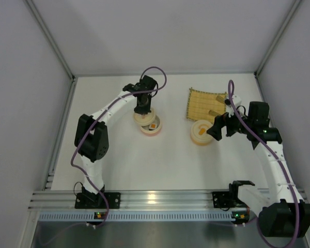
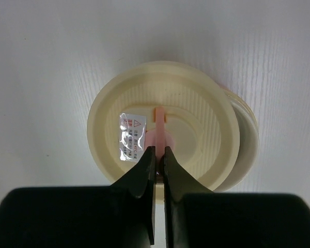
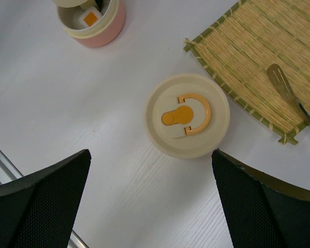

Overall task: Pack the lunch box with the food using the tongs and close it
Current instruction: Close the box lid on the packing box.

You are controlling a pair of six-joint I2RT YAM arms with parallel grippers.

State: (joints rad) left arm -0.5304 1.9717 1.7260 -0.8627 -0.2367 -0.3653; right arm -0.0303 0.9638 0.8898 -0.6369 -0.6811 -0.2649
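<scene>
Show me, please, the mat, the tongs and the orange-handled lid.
mat [image 3: 256, 54]: right wrist view, bare weave.
tongs [image 3: 278, 79]: right wrist view, flat tip.
orange-handled lid [image 3: 176, 117]: right wrist view, orange knob.

bright, even overhead light — shadows soft and faint, all views fairly sharp.

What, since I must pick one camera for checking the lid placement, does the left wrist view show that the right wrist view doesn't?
Only the left wrist view shows the left gripper shut on the pink tab of a cream lid, and the lid's silver sticker.

Only the right wrist view shows the tongs lying on the bamboo mat, a second cream lid with an orange handle, a sushi roll inside the pink lunch box, and the open right gripper.

Both show the white table and the lunch box, though the left wrist view shows only its rim.
</scene>
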